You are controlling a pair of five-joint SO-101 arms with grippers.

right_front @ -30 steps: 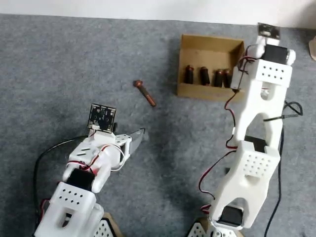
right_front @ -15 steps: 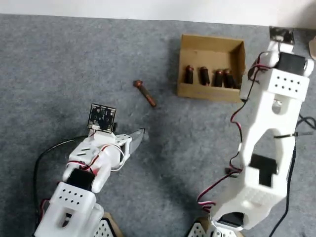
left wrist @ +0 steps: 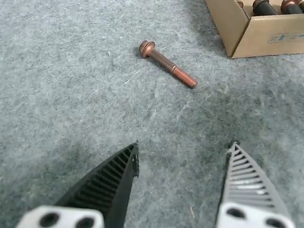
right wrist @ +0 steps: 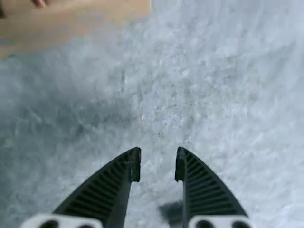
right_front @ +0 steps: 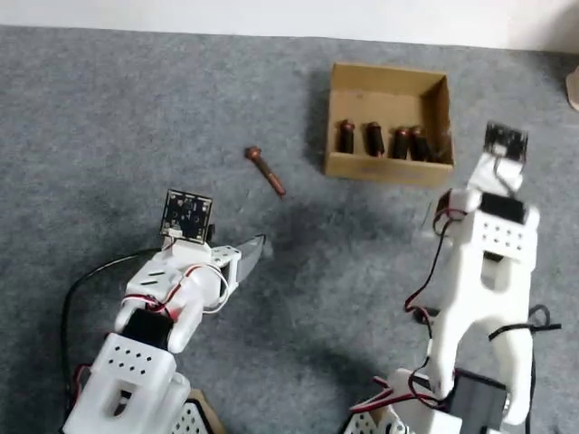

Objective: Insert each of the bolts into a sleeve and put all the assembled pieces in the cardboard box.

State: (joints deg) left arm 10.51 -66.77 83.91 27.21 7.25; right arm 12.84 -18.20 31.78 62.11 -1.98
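A lone copper bolt [right_front: 265,170] lies on the grey carpet left of the cardboard box [right_front: 389,90]; it also shows ahead of the left wrist camera [left wrist: 167,63]. Several assembled dark sleeves with bolts [right_front: 380,138] stand in a row inside the box. My left gripper [right_front: 256,249] is open and empty [left wrist: 184,151], low over the carpet, short of the bolt. My right gripper [right wrist: 157,159] is slightly open with nothing between its fingers. It hangs over bare carpet just in front of the box's front wall [right wrist: 71,16].
The grey carpet [right_front: 136,108] runs to a white strip at the far edge. A tan object [right_front: 573,87] sits at the right edge. The right arm's white body [right_front: 484,271] stands below the box's right corner. A box corner [left wrist: 242,28] lies right of the bolt.
The right arm has drawn back from over the box's right end toward the near side. The left arm, the bolt and the box have not moved.
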